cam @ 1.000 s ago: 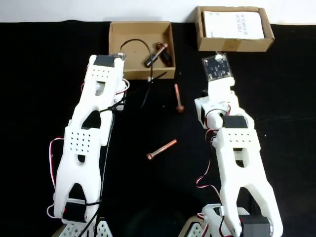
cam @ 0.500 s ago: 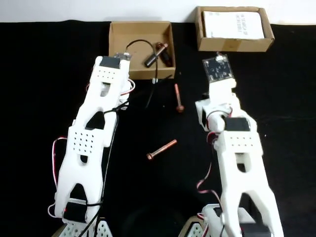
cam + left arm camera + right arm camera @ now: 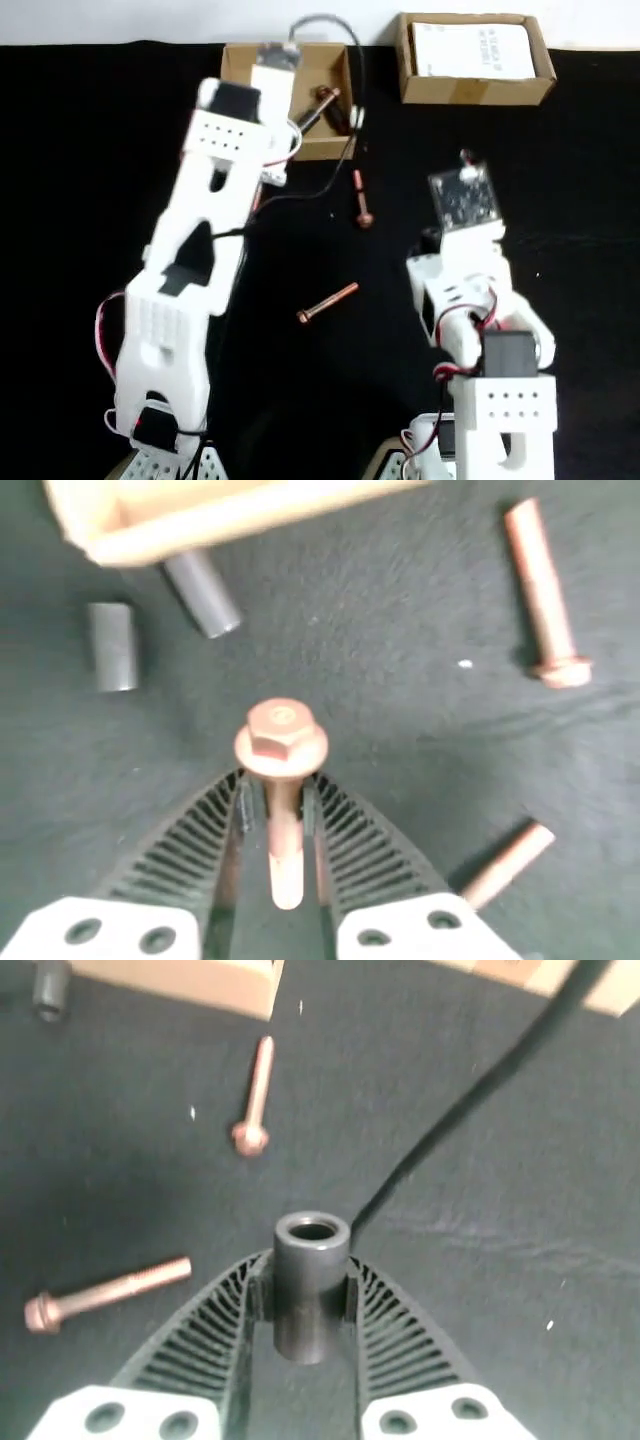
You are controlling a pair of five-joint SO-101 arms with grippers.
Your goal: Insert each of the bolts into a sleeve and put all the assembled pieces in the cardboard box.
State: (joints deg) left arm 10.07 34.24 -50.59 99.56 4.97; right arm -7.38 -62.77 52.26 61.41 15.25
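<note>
My left gripper [image 3: 278, 785] is shut on a copper bolt [image 3: 282, 745], its hex head just past the fingertips and its shaft between the fingers. It hangs above the black table near a corner of the cardboard box [image 3: 200, 520] [image 3: 240, 70]. Two grey sleeves [image 3: 112, 645] [image 3: 200, 590] lie close to that corner. My right gripper [image 3: 310, 1270] is shut on a dark grey sleeve [image 3: 310, 1260], held upright with its bore showing. Two loose bolts [image 3: 360, 198] [image 3: 327, 302] lie between the arms. A bolt-and-sleeve piece [image 3: 322, 108] rests in the box.
A second cardboard box [image 3: 475, 92] holding a printed sheet stands at the back right. A black cable [image 3: 330, 25] loops from the left arm [image 3: 220, 200] over the box, and a cable [image 3: 480, 1090] crosses the right wrist view. The right arm [image 3: 470, 300] sits near the table's front.
The left arm has stretched away from its base, up to the cardboard box. The right arm has drawn back toward its base with the sleeve. The loose bolts have not moved.
</note>
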